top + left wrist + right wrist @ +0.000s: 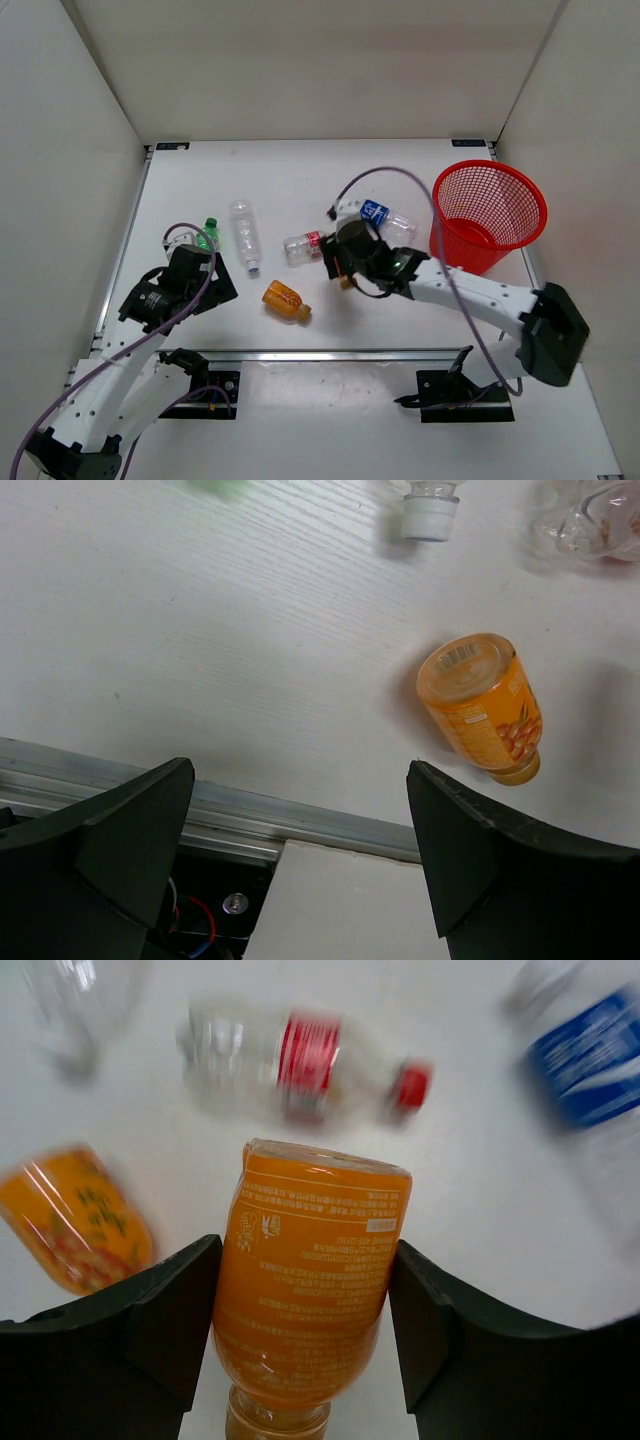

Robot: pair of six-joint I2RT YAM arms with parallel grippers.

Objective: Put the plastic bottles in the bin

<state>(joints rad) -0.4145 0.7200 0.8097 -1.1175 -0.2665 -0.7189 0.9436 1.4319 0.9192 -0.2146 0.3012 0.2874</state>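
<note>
My right gripper (345, 268) is shut on a stubby orange bottle (310, 1280), gripped across its body between the pads, above the table. A second orange bottle (285, 300) lies near the front edge and shows in the left wrist view (480, 705). A clear bottle with a red label (303, 245) and one with a blue label (385, 215) lie beside my right gripper. A long clear bottle (244, 235) and a green bottle (207, 232) lie to the left. The red mesh bin (488, 215) stands at the right. My left gripper (212, 285) is open and empty.
White walls close in the table on three sides. A metal rail (330, 353) runs along the front edge and shows in the left wrist view (250, 815). Purple cables loop over both arms.
</note>
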